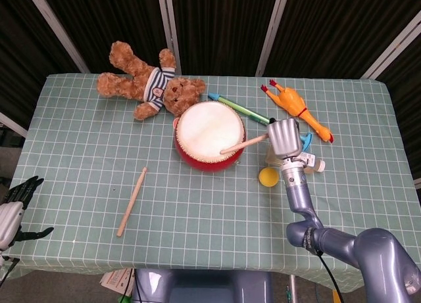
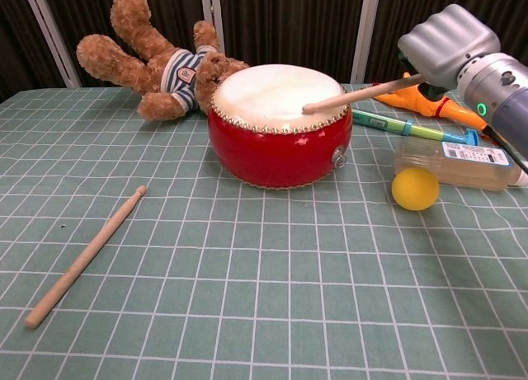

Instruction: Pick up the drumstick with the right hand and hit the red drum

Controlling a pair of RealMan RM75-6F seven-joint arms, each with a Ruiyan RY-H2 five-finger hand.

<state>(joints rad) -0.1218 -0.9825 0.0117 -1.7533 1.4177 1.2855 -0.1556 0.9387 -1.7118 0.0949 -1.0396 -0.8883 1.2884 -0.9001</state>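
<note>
At frame centre the right robot hand (image 1: 284, 137) grasped the drumstick (image 1: 243, 144), its tip on the red drum (image 1: 210, 135) skin, so a good strike wanted a firm hold and quick rebound off centre-skin.

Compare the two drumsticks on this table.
The held drumstick is gripped by the right robot hand, its tip over the drum skin; the loose drumstick lies flat on the table, untouched. The held one points left toward the drum; the loose one lies well clear of it. Both are plain wood.
</note>
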